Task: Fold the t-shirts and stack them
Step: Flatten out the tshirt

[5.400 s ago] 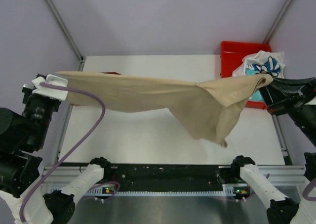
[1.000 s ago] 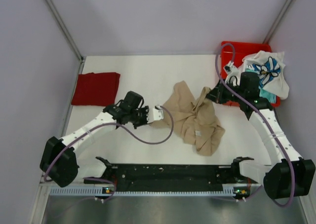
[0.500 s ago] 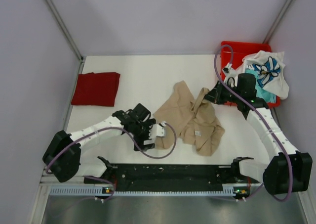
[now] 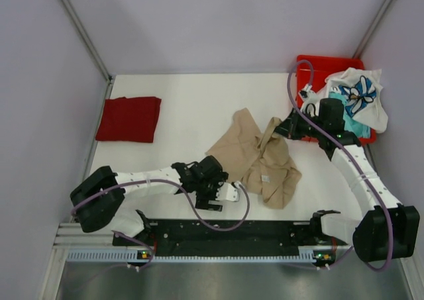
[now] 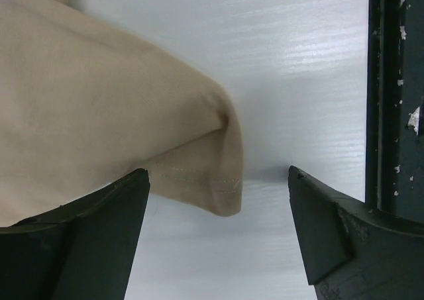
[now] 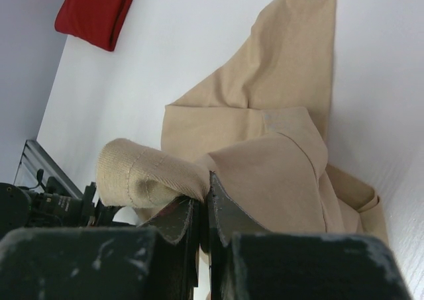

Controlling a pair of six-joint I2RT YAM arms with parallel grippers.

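A tan t-shirt lies crumpled at the middle of the table. My right gripper is shut on a raised fold at its far right edge; in the right wrist view the jaws pinch a ribbed tan edge. My left gripper stands open near the shirt's near-left hem. In the left wrist view a stitched hem corner lies just ahead of the wide-apart fingertips, with nothing gripped. A dark red t-shirt lies folded at the far left. A white t-shirt with blue print and a teal one hang over the bin.
The red plastic bin stands at the table's far right corner. A black rail runs along the near edge, just on the near side of my left gripper. White table surface shows between the two shirts.
The tan shirt, earlier stretched in the air between both grippers, now lies on the table. My left gripper has opened, released it and moved right along the near edge. The right arm has moved down and sideways.
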